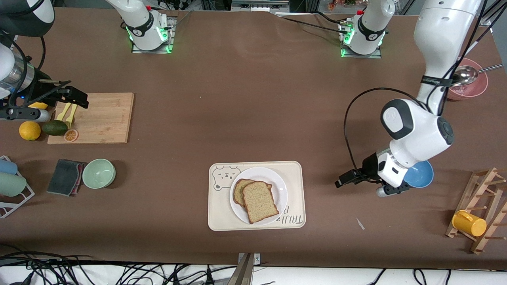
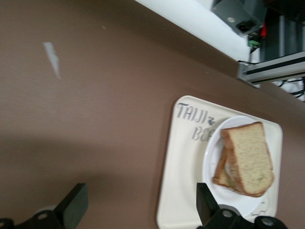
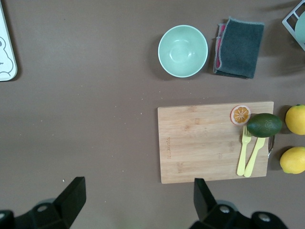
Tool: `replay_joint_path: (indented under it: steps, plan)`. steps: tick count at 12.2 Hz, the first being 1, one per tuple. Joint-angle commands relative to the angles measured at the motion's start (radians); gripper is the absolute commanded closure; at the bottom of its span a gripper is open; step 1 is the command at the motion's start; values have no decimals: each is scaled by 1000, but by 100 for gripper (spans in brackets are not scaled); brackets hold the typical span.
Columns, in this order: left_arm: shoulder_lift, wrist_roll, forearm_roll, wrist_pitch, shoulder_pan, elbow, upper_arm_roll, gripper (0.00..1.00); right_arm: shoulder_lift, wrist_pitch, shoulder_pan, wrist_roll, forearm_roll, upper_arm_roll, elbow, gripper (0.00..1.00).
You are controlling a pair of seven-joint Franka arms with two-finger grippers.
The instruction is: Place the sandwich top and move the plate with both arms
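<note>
The sandwich top (image 1: 259, 202) (image 2: 250, 157), a tan speckled slice with a brown crust, lies on a second slice (image 1: 239, 190) that peeks out beneath it. Both sit on the round white plate (image 1: 273, 178) (image 2: 212, 148), which rests on the cream bear-print tray (image 1: 218, 213) (image 2: 183, 181). My left gripper (image 1: 344, 181) (image 2: 138, 205) hangs open and empty over bare table beside the tray, toward the left arm's end. My right gripper (image 1: 77, 95) (image 3: 136, 200) hovers open and empty over the edge of the wooden cutting board (image 1: 103, 116) (image 3: 214, 143), well away from the plate.
A yellow fork and knife, an avocado (image 1: 54, 127) and an orange slice lie on the board. A green bowl (image 1: 99, 173) and a dark cloth (image 1: 65, 177) sit nearer the camera. At the left arm's end are a blue bowl (image 1: 420, 174), a pink bowl (image 1: 471, 85) with a ladle, and a yellow cup (image 1: 469, 223) on a wooden rack.
</note>
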Motion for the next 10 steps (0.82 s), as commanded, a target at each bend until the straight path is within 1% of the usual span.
replay_joint_path:
  steps: [1,2,4,6,9,10]
  plan:
    - [-83,-85,164,-103,27,-41,8,0,-6,-18,-1,8,8,1,2,0]
    - [-102,-114,224,-146,35,-42,8,0,-6,-24,-1,8,9,-2,0,0]
    - [-151,-188,325,-221,52,-82,8,0,-8,-15,-1,10,3,-4,-1,0]
    - [-197,-216,436,-301,56,-105,8,0,-8,-4,-1,10,3,-4,-6,0]
    - [-266,-226,462,-468,85,-120,8,0,-10,7,-1,8,4,-4,-3,0]
    - [-298,-226,484,-479,90,-145,7,0,-11,24,-1,8,3,-4,-3,0]
